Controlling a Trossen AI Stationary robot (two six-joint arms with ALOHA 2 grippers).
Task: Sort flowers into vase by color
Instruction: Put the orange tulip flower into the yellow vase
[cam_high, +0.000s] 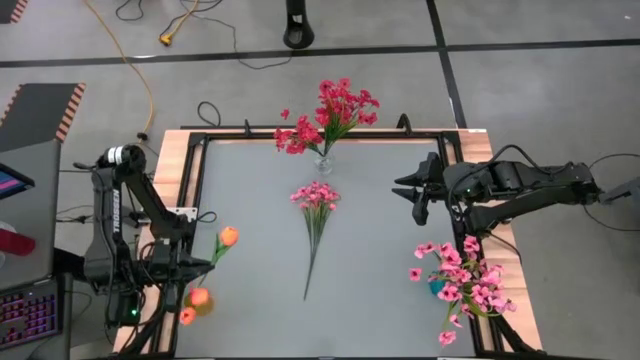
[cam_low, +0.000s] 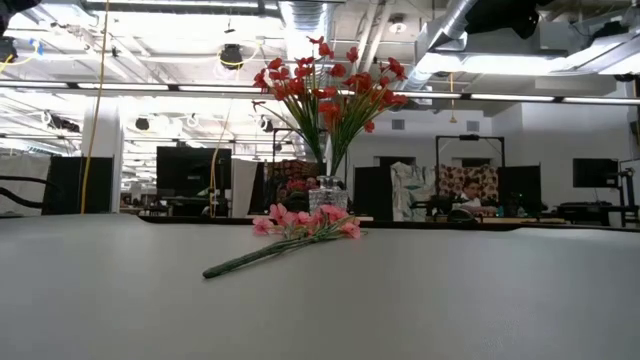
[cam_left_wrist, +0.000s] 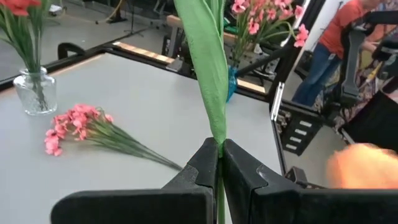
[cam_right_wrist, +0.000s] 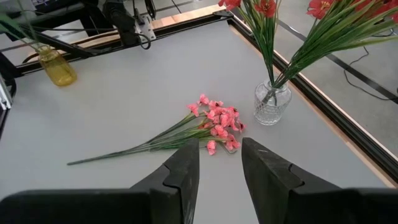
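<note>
The left gripper (cam_left_wrist: 219, 163) sits at the table's near left corner with its fingers pinched tight on a green tulip stem (cam_left_wrist: 205, 68); the orange bud (cam_high: 229, 236) pokes out over the table top behind the yellow vase (cam_right_wrist: 57, 67). That stem is thin and leafy, so it could twist or slip through the pads as the arm swings, and the bud may miss the vase's narrow mouth. A knock from the arm could also tip that vase, which stands right by the frame.

Over on the right, the right gripper (cam_right_wrist: 219, 160) hovers above the table's right side, fingers parted and empty, aimed toward the loose pink spray (cam_high: 315, 196) lying flat mid-table. A grab at the blossoms rather than the stem would likely crush them or drag the spray along.

The clear glass vase (cam_high: 323, 163) of red flowers (cam_high: 335, 110) stands just behind that spray, and a careless reach could clip it. The pink bunch (cam_high: 465, 280) in the blue vase (cam_left_wrist: 231, 84) sits close under the right arm, so a low swing may snag it.
</note>
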